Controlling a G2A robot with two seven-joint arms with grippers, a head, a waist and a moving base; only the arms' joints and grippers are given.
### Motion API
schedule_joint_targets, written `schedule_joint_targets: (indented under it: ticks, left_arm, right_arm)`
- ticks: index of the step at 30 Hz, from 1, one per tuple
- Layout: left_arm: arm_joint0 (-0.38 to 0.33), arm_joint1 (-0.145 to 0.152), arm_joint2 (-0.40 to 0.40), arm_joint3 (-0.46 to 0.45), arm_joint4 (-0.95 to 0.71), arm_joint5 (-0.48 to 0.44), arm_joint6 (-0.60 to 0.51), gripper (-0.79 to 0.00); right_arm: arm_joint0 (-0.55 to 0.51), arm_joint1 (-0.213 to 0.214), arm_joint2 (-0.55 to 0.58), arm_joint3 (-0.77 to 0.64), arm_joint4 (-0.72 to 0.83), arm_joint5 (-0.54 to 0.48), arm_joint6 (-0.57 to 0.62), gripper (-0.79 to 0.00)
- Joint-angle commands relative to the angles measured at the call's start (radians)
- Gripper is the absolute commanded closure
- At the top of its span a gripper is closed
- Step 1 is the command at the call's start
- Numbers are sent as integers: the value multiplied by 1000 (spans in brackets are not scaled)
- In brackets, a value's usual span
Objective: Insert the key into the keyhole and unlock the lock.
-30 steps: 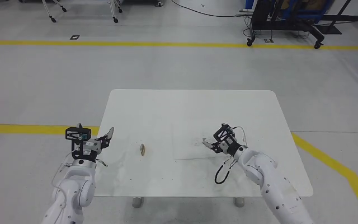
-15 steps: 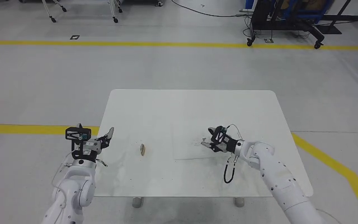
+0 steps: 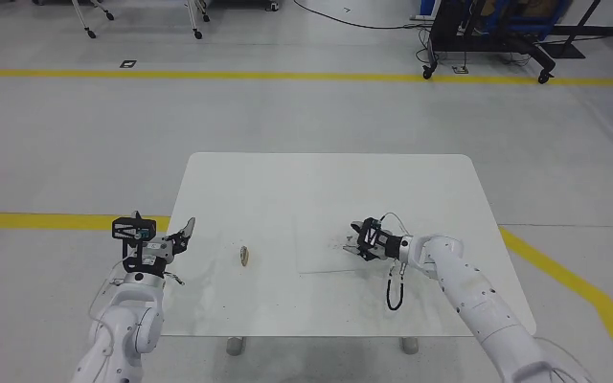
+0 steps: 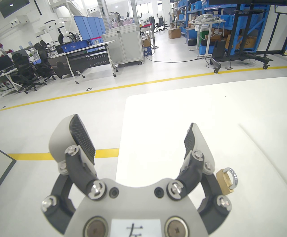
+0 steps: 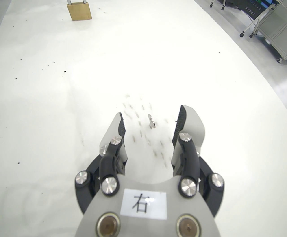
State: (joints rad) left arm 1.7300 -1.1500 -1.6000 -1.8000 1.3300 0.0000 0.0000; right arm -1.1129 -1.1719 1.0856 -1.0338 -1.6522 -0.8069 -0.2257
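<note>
A small silver key [image 5: 152, 123] lies flat on the white table [image 3: 326, 191], between the spread fingers of my right gripper [image 5: 150, 120], which is open and low over it. In the top view that right gripper [image 3: 355, 242] sits right of the table's middle. The brass padlock [image 3: 244, 255] with a silver shackle lies on the table's left part; the right wrist view shows the padlock [image 5: 79, 10] far off. My left gripper [image 4: 135, 139] is open at the table's left edge, with the padlock [image 4: 227, 181] just beside it. In the top view the left gripper [image 3: 184, 233] holds nothing.
Dark scuff marks [image 5: 143, 134] speckle the table around the key. A faint seam line [image 3: 330, 271] runs across the table near its front. A yellow floor line [image 3: 57, 221] passes beside the table.
My right arm has shifted left and swung round so its open gripper now straddles the key. The left arm and the padlock have not moved.
</note>
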Motion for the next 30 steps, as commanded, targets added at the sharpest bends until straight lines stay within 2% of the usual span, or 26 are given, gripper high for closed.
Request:
schedule_joint_targets:
  ticks: [1,3,6,7,16,30]
  left_arm:
    - [0,0,0,0,0,0,0,-785]
    - [0,0,0,0,0,0,0,-785]
    - [0,0,0,0,0,0,0,-785]
    - [0,0,0,0,0,0,0,-785]
    - [0,0,0,0,0,0,0,-785]
    - [0,0,0,0,0,0,0,-785]
  right_arm:
    - [9,-2,-9,11,1,-2,-12,-311]
    - [16,-1,-13,21,1,-9,-30,-243]
    - [26,1,-21,32,-13,-18,-46,-40]
    - [29,1,-23,35,-19,-19,-49,0]
    - [31,12,-27,18,-48,-25,-75,0]
    - [-38,52,47,-122,-55,-31,-65,0]
